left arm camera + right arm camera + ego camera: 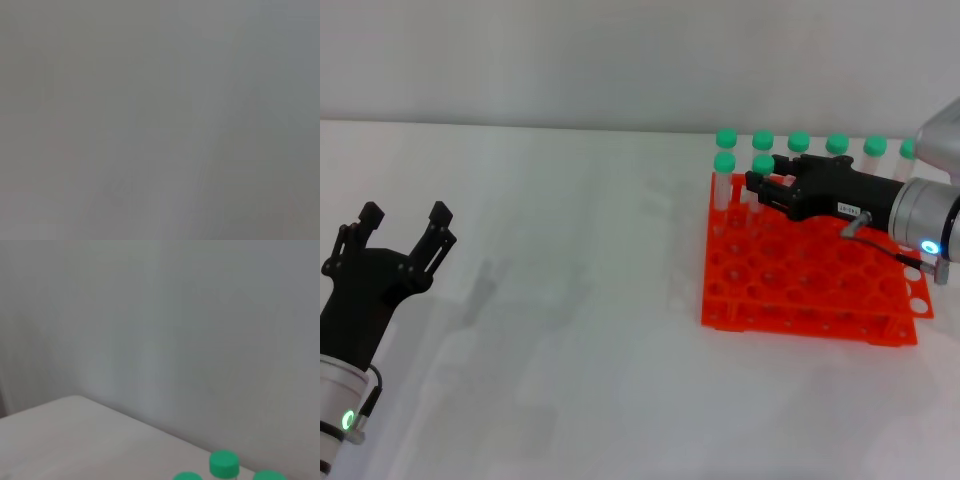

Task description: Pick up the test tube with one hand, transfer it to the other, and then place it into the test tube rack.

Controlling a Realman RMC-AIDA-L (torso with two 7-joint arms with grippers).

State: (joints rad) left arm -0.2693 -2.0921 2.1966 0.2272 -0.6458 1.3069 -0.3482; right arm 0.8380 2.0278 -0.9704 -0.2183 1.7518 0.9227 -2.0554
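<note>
The orange test tube rack (800, 275) stands on the white table at the right. My right hand (761, 187) reaches over its back part from the right. Its black fingers are opening around the test tube (763, 164), just below the green cap. That tube stands upright in a second-row hole, level with the capped tube (724, 162) beside it. My left hand (405, 232) hangs at the lower left, far from the rack, with its fingers spread open and empty. The right wrist view shows only green caps (223, 464) at its bottom edge. The left wrist view shows plain grey.
Several more green-capped tubes (799, 141) stand in the rack's back row. The white table (570, 300) stretches between my two hands. A pale wall (620, 60) runs behind the table.
</note>
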